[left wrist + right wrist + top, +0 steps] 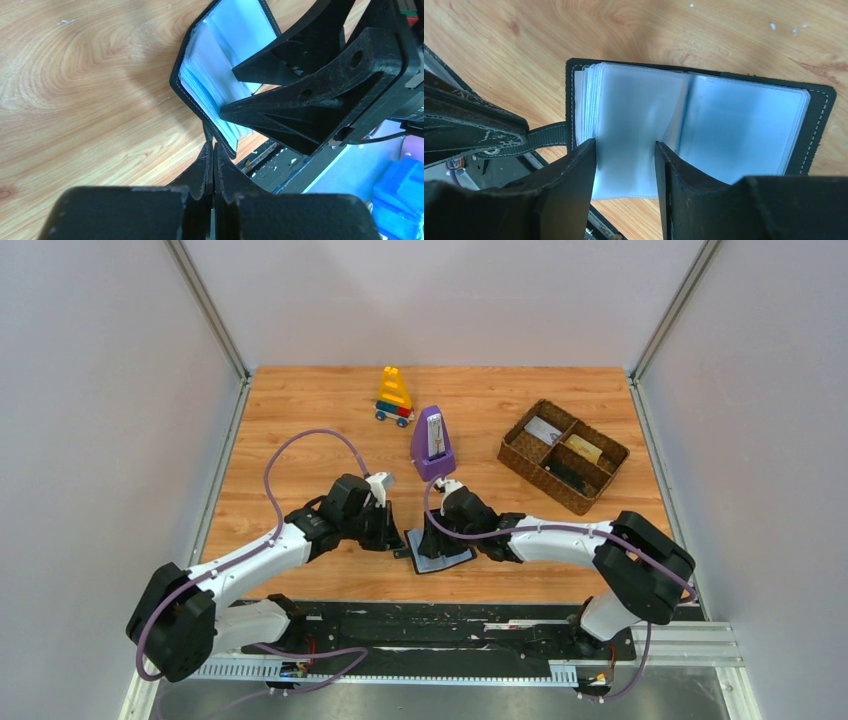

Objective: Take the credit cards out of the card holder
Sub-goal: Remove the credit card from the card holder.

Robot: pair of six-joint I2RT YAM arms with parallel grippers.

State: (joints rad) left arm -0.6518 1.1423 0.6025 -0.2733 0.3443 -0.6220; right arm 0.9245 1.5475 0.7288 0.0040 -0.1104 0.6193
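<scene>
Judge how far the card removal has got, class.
Done: black bifold card holder lies open; yellow-orange plastic card sits in the brown woven tray. In hand: left gripper pinches the holder's strap; right gripper straddles clear sleeves, jaws open. Left: unclear whether cards remain inside.

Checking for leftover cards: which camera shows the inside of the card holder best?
The right wrist view: the card holder lies open, both clear-sleeve pages facing the camera. The left wrist view sees it obliquely, half behind the right gripper; the top view shows it small, under that arm.
</scene>
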